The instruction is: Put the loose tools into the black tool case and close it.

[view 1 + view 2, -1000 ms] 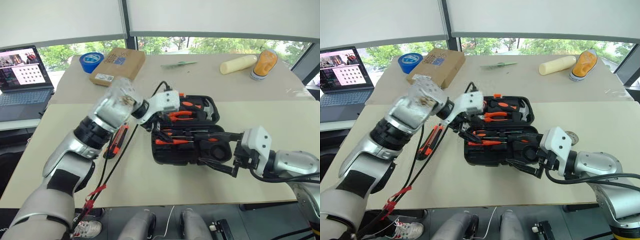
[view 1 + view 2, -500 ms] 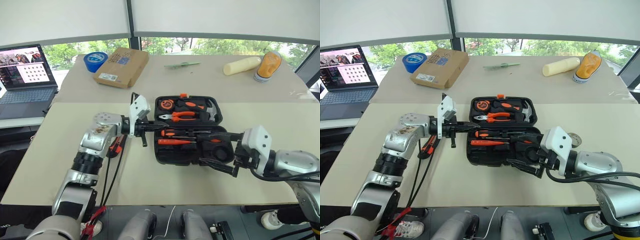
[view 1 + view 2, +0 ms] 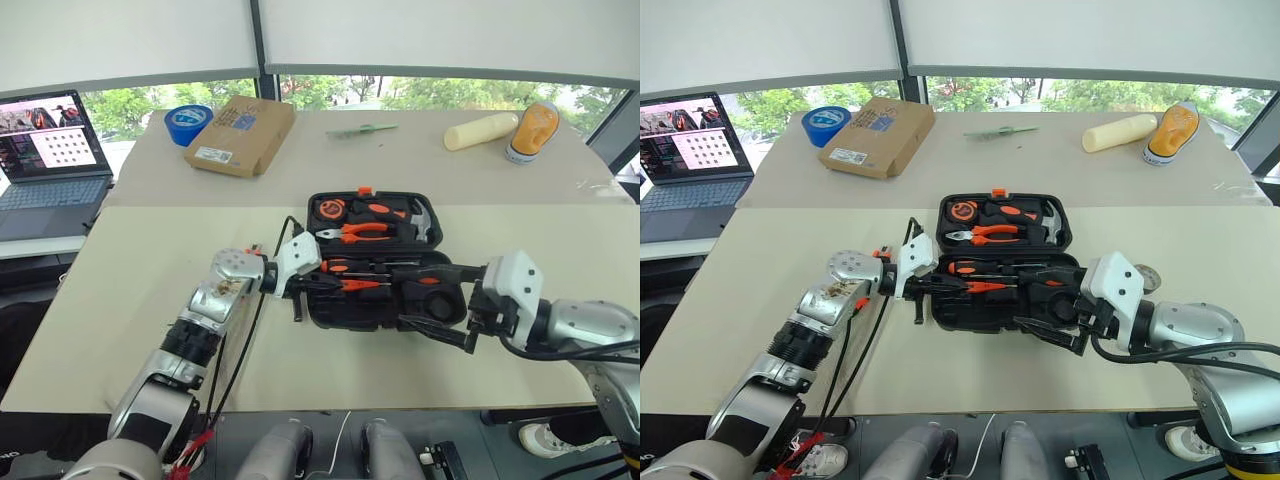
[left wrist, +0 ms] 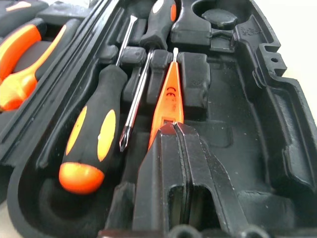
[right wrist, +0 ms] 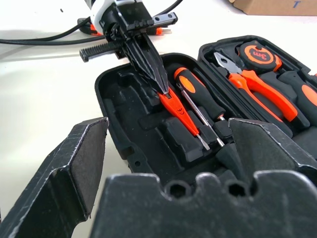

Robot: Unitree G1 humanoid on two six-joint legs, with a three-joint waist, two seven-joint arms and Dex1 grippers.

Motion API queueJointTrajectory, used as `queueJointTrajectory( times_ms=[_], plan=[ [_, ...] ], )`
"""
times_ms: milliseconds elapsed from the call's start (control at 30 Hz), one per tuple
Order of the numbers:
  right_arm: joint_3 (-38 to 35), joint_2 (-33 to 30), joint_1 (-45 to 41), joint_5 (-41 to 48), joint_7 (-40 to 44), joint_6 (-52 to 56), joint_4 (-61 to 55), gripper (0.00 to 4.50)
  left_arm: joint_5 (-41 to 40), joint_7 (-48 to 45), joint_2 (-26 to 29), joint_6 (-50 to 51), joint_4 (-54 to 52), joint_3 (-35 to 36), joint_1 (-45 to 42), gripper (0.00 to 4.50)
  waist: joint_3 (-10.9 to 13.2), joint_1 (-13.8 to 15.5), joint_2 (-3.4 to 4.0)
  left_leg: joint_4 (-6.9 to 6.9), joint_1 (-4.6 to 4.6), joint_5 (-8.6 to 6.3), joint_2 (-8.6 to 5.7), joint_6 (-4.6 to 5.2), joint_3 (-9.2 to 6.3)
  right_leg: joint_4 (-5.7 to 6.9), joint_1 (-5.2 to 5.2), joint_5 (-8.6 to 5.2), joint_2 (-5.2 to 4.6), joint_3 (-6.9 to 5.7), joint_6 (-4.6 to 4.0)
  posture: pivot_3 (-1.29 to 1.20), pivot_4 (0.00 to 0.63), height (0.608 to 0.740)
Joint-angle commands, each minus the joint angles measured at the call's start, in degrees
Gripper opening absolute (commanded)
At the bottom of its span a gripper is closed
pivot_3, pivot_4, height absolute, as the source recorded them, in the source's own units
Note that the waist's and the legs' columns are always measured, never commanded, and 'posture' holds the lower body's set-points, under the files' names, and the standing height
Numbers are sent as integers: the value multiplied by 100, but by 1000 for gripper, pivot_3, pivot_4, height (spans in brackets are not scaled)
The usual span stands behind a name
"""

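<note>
On the beige table in the left eye view, one black tool case lay open; the right gripper gaped empty beside it. In the left wrist view, the left gripper pinched one slim orange tester screwdriver, light, rigid, likely slippery, beside two black-and-orange screwdrivers.

Head stereo pair looking down, wrist cams close from opposite ends, all sharing tool case
</note>
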Motion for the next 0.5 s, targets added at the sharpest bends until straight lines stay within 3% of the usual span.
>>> queueJointTrajectory(
  times_ms=[33, 333, 500],
  plan=[
    [-105, -19, -33, 61, -23, 3, -153, 4500, 51, -69, 14, 40, 32, -86, 1, 37, 0, -1, 0, 0, 0, 0, 0, 1, 0, 0, 0, 0, 0, 0, 0, 0, 150, 735],
    [-61, 21, 13, 39, -46, -17, -183, 4500, -386, -120, -84, 514, -365, 179, -264, 37, 0, -2, 0, 0, -3, -1, 0, 1, 0, 1, -3, 0, 1, 0, 0, 0, 150, 735],
    [-9, 52, -35, 10, -57, -34, -130, 4500, -72, -53, -171, 200, -91, -76, -385, 37, 0, -5, 0, 0, -3, 0, 0, 1, 0, 1, -2, 0, 1, 0, 0, 0, 150, 735]
  ],
)
